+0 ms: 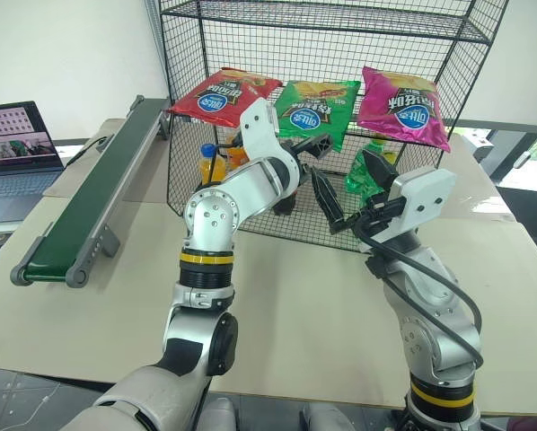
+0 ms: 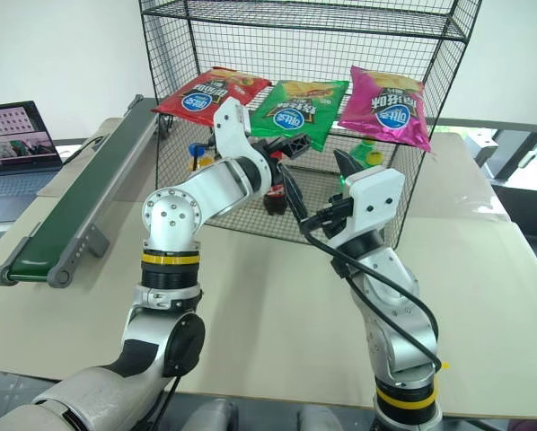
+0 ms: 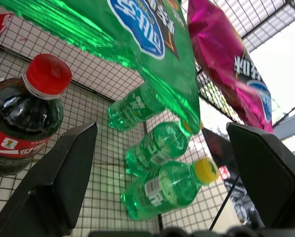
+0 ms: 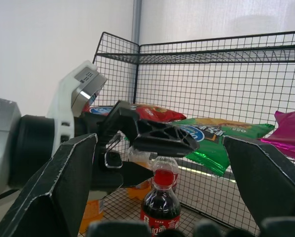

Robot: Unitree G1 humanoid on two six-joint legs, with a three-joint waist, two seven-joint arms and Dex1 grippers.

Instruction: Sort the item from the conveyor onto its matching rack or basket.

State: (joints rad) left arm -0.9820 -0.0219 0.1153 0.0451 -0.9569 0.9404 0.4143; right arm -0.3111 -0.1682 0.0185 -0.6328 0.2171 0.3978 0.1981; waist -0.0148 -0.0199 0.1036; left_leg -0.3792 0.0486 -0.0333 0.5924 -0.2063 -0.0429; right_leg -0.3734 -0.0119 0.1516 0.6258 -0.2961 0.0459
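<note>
The green chip bag [image 1: 318, 106] lies on the middle shelf of the black wire rack [image 1: 340, 20], between a red bag and a magenta one. My left gripper [image 1: 304, 169] is open at the rack's front, just under the green bag's near edge, with nothing between its fingers. In the left wrist view the bag [image 3: 137, 29] hangs above the spread fingers. My right gripper [image 1: 349, 184] is open too, just right of the left one and in front of the rack. The conveyor [image 1: 98, 189] runs along the table's left side, its belt bare.
A red chip bag [image 1: 222, 94] and a magenta chip bag [image 1: 401, 108] flank the green one. On the shelf below are a cola bottle [image 3: 24, 113], green bottles [image 3: 162, 182] and an orange bottle [image 1: 213, 163]. A laptop [image 1: 17, 148] sits far left.
</note>
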